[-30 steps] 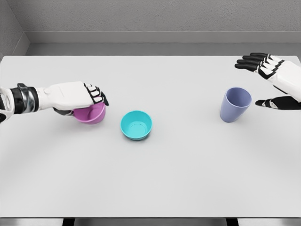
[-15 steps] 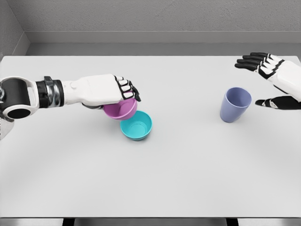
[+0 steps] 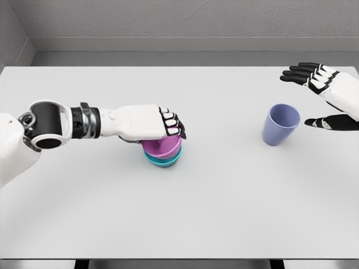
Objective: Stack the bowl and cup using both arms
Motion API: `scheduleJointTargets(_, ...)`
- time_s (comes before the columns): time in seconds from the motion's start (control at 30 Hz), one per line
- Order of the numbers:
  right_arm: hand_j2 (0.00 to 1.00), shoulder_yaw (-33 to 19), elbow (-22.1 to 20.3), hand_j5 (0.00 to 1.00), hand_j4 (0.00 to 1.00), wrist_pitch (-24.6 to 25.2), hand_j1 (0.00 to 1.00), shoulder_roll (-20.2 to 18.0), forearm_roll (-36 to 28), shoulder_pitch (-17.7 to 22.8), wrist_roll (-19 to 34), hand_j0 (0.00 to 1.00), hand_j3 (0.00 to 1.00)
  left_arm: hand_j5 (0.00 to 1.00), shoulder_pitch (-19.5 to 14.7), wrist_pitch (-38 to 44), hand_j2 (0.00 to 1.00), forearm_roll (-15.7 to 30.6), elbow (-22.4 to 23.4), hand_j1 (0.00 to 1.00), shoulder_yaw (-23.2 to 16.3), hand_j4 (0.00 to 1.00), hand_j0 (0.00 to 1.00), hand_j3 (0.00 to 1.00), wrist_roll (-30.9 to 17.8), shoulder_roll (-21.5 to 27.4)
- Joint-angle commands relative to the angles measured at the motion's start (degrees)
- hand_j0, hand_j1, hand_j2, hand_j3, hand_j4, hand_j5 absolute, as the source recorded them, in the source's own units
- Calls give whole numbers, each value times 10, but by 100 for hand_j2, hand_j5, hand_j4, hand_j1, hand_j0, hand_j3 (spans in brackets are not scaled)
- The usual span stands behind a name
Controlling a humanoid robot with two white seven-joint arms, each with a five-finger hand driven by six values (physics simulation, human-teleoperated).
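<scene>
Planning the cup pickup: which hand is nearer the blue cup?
Right. The right hand hovers open just right of the blue cup; the left hand is far to its left, gripping the pink bowl.

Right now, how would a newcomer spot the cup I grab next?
On the white table, look to the right half, beside the open right hand. The cup stands alone there: tall, lavender-blue, unlike the low pink bowl nested in the teal bowl.

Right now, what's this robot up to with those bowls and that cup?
It is stacking dishes. Its left hand grips a pink bowl that sits inside a teal bowl on the white table. Its right hand hovers open beside a blue cup, which stands upright and untouched.
</scene>
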Motion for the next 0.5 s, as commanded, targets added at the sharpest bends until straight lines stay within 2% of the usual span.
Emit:
scheduleJointTargets(0.0, 100, 0, 0, 100, 100, 0, 100, -1, -4, 0, 0, 100, 100, 46, 0, 1, 46, 2, 1, 46, -3, 46, 46, 46, 0, 0)
scheduleJointTargets(0.27, 100, 0, 2, 100, 100, 0, 100, -2, -6, 1, 0, 100, 100, 47, -1, 1, 47, -13, 4, 47, -3, 47, 47, 47, 0, 2)
scheduleJointTargets(0.33, 100, 0, 2, 100, 100, 0, 100, -7, -5, 5, 0, 100, 100, 50, -1, 1, 50, -13, 4, 50, -3, 50, 50, 50, 0, 2)
scheduleJointTargets(0.37, 100, 0, 2, 100, 100, 0, 100, -7, -5, 5, 0, 100, 100, 60, -1, 1, 60, -12, 4, 60, -2, 60, 60, 60, 0, 2)
scheduleJointTargets(0.4, 100, 0, 2, 100, 100, 0, 100, -7, -5, 5, 0, 100, 100, 85, -1, 1, 85, -11, 4, 85, -2, 85, 85, 85, 1, 1)
scheduleJointTargets(0.43, 100, 0, 2, 100, 100, 0, 100, -7, -5, 5, 0, 100, 100, 100, -1, 1, 100, -11, 4, 100, -2, 100, 100, 100, 0, 1)
scheduleJointTargets(0.47, 100, 0, 2, 100, 100, 0, 100, -8, -5, 5, 0, 100, 100, 100, -1, 1, 100, -12, 4, 100, -2, 100, 100, 100, 0, 2)
